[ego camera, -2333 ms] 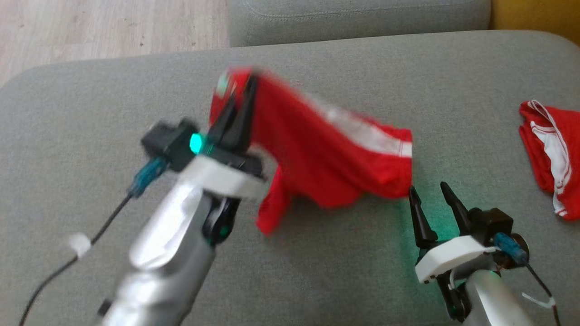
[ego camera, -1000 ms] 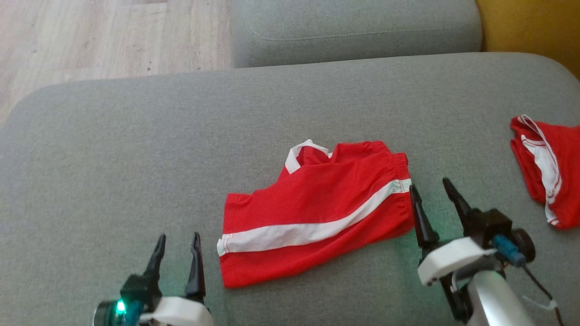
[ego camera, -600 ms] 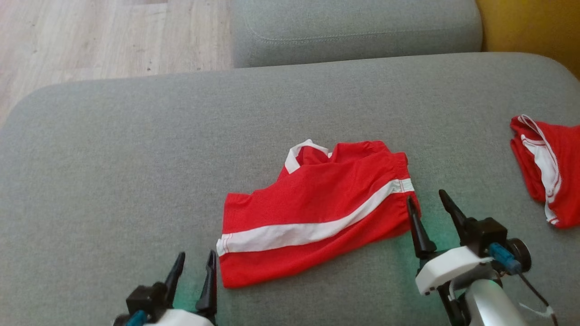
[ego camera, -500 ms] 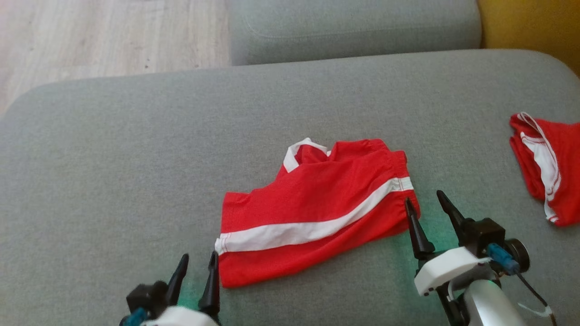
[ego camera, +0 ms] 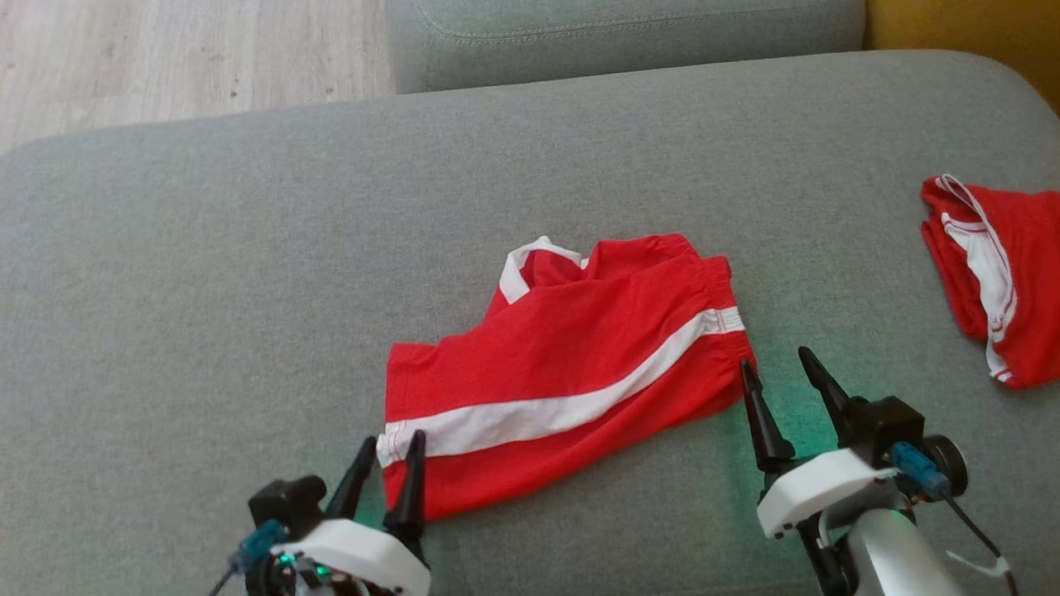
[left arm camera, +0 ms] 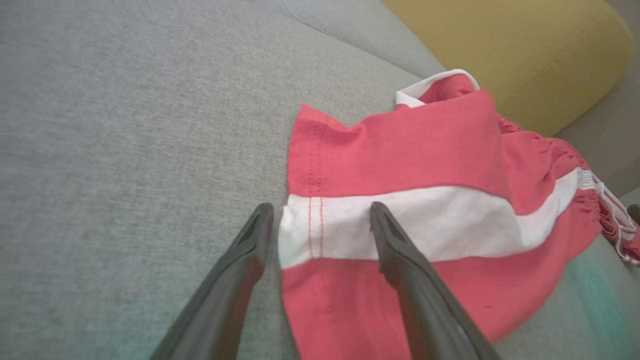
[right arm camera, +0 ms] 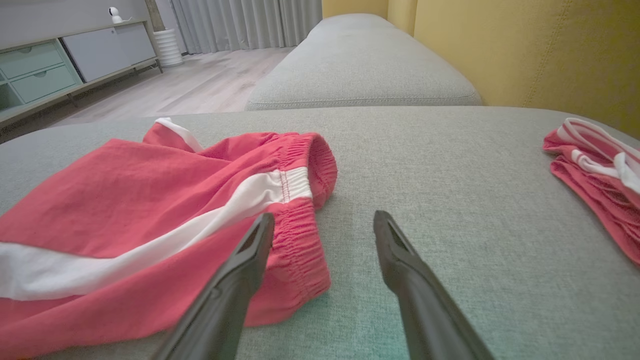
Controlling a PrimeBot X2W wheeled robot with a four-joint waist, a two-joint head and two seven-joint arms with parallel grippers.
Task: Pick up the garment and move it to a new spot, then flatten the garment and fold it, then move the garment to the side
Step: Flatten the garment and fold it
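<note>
The garment (ego camera: 563, 372) is a pair of red shorts with a white side stripe, lying folded over on the grey sofa cushion (ego camera: 207, 273). My left gripper (ego camera: 389, 451) stands open at the garment's hem corner; in the left wrist view its fingers (left arm camera: 395, 250) straddle the white stripe end of the garment (left arm camera: 425, 165). At the elastic waistband end my right gripper (ego camera: 778, 372) is open too. In the right wrist view its left finger (right arm camera: 250, 255) lies against the waistband of the garment (right arm camera: 150, 200), with bare cushion between the two fingers.
Another red and white garment (ego camera: 994, 281) lies bunched at the cushion's right edge, also visible as the bunched garment (right arm camera: 595, 160) in the right wrist view. A second grey cushion (ego camera: 621, 33) sits behind, wood floor (ego camera: 166, 50) at the far left, a yellow backrest (right arm camera: 525, 50) to the right.
The left gripper let go of the garment, which now lies on the cushion, then came to its hem corner. The right gripper stayed almost still. The camera tilted.
</note>
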